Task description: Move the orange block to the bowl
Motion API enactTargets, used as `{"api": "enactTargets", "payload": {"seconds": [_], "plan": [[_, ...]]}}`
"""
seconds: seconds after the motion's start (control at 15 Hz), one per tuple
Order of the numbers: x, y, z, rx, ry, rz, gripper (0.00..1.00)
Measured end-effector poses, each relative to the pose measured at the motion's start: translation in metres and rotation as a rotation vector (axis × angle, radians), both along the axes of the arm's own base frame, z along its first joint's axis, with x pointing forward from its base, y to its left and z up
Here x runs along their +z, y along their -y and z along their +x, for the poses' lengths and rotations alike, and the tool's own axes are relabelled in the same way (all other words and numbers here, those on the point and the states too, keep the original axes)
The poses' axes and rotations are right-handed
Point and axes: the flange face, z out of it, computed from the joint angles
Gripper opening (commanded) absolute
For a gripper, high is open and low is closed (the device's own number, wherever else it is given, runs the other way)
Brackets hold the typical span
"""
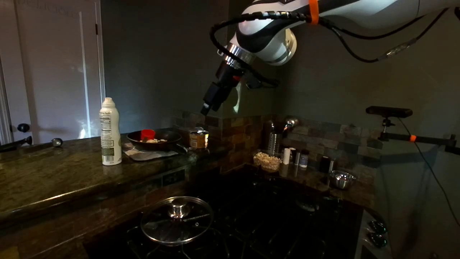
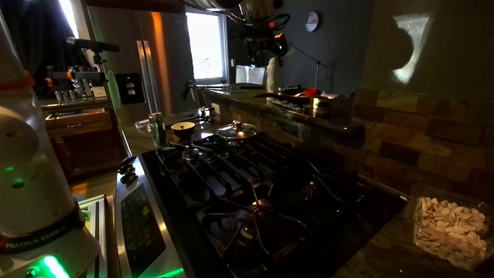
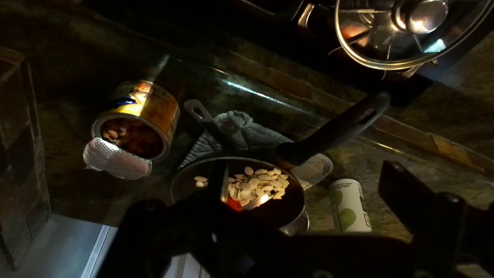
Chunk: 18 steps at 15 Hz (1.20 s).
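The gripper [image 3: 305,166] is hovering, jaws parted; the red item [image 3: 234,204], presumably a small cup, is lying below, offset toward one jaw.

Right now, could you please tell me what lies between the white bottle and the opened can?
A dark pan, over a gray pad, lies between the white bottle and the opened can in an exterior view; the wrist view agrees.

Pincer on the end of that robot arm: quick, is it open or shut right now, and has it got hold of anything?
Pincer: open, its fingers wide apart in the wrist view, with nothing held between them.
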Motion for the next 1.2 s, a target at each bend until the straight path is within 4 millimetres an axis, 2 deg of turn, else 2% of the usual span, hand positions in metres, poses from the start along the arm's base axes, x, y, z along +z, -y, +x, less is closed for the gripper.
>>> {"api": "enactTargets", "payload": {"seconds": [0.27,0.6,0.73,0.93,1.2], "plan": [[0.004,-0.006,0.003,-0.020,0.003,0.051,1.00],[0.023,-0.068,0.048,-0.187,-0.036,0.239,1.00],[0.023,-0.083,0.071,-0.283,-0.042,0.297,1.00],[0.008,-0.087,0.108,-0.433,-0.066,0.370,1.00],[-0.029,-0.079,0.147,-0.563,-0.144,0.432,1.00]]}}
